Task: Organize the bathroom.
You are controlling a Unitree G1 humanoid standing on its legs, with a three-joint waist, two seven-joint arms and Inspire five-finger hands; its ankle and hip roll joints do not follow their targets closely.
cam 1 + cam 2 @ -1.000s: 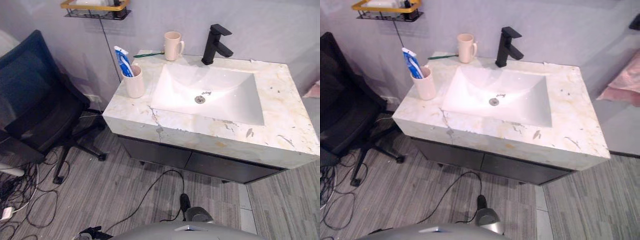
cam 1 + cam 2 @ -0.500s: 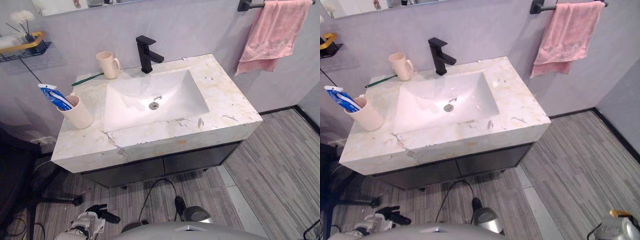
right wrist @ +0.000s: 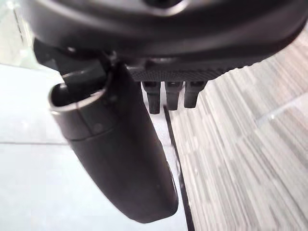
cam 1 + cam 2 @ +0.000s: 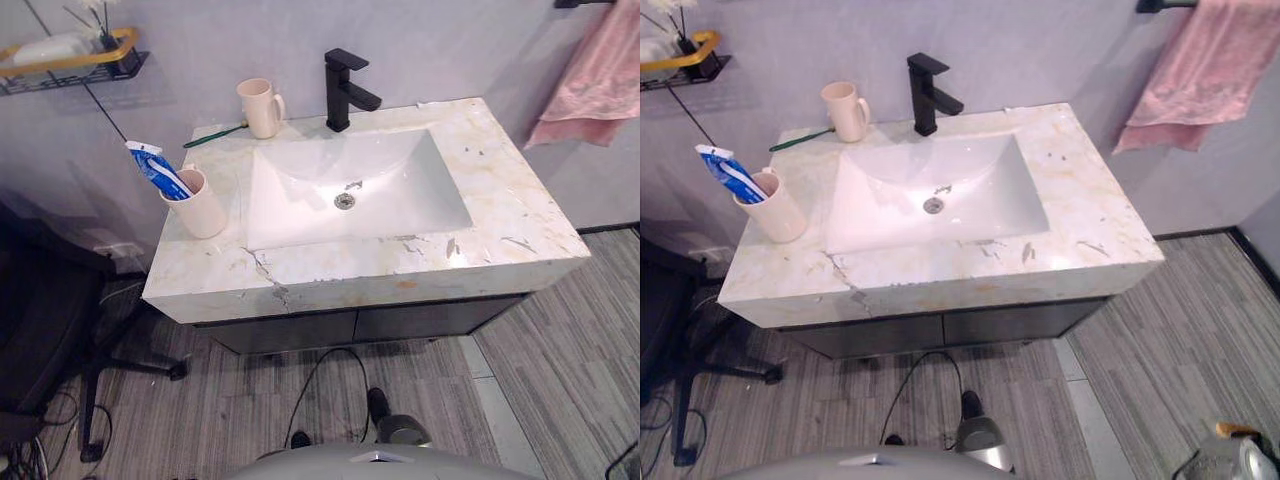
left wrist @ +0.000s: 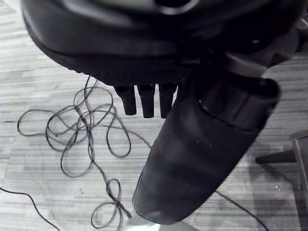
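A marble vanity top (image 4: pixel 500 215) holds a white sink (image 4: pixel 350 190) with a black faucet (image 4: pixel 348 90) behind it. At its back left stands a cream mug (image 4: pixel 261 107), and a green toothbrush (image 4: pixel 214 135) lies flat beside it. A second cream cup (image 4: pixel 201 205) at the left edge holds a blue toothpaste tube (image 4: pixel 155 168). My left hand (image 5: pixel 192 159) hangs low over the floor, fingers (image 5: pixel 144 98) straight and holding nothing. My right hand (image 3: pixel 120 159) also hangs open and empty, above the plank floor by the wall.
A pink towel (image 4: pixel 600 75) hangs on the wall at the right. A wire shelf with a yellow rim (image 4: pixel 70 55) is fixed on the wall at the left. A black office chair (image 4: pixel 40 320) and loose cables (image 5: pixel 91 139) stand on the floor left of the vanity.
The whole picture has swung left and then partly back right, so the camera has moved. Nothing on the vanity top has shifted.
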